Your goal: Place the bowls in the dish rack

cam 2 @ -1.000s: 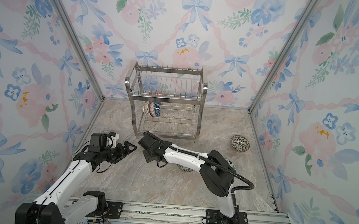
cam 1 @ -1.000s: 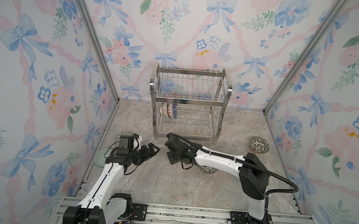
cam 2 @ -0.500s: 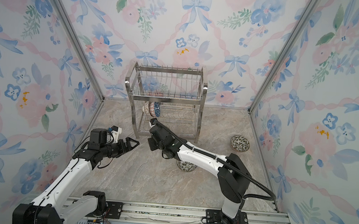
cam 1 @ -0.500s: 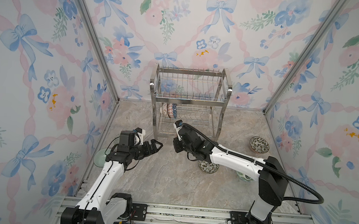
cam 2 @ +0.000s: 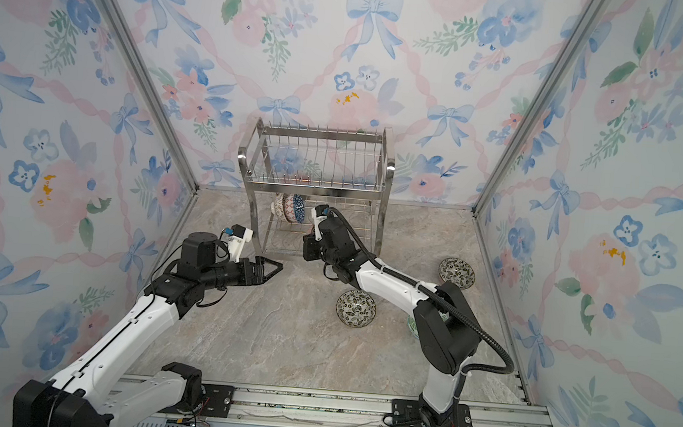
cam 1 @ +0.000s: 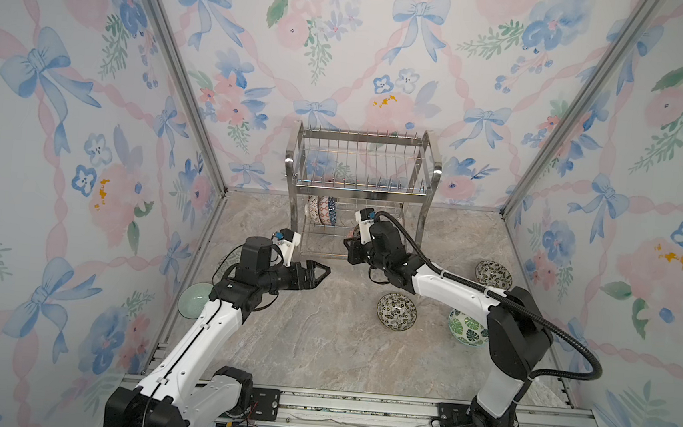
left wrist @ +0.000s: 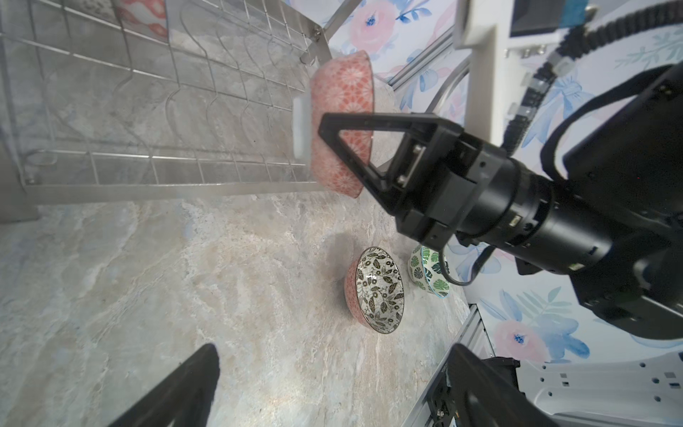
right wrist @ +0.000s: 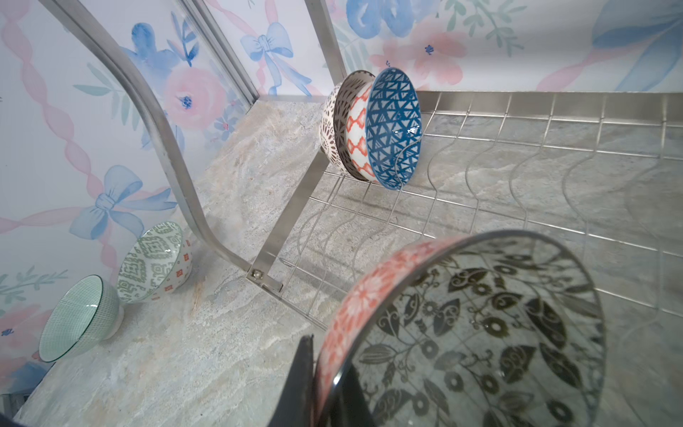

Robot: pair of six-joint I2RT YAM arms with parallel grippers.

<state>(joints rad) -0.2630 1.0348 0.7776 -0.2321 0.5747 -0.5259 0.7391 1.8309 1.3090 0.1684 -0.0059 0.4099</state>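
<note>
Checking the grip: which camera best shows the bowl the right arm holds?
Left wrist: the held bowl shows nearly whole, side-on, pinched between the right fingers. Right wrist crops its leafy inside; top views hide almost all of it.

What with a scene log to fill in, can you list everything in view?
dish rack: one, steel, back centre of table.
racked bowls: apparently two, blue-triangle and black-white, nested on edge, lower tier's left end.
held bowl: one, red outside, black leaves inside, at lower tier's front.
leafy bowls: two, black-white, table's right.
green-leaf bowl: one, white-green, right of nearer leafy bowl.
pale green bowl: one, by left wall.
green-patterned bowl: one, beside it.
table: one, grey marble look.
left pincer: one, black, open, empty, before rack.
right pincer: one, black, shut on held bowl.
</note>
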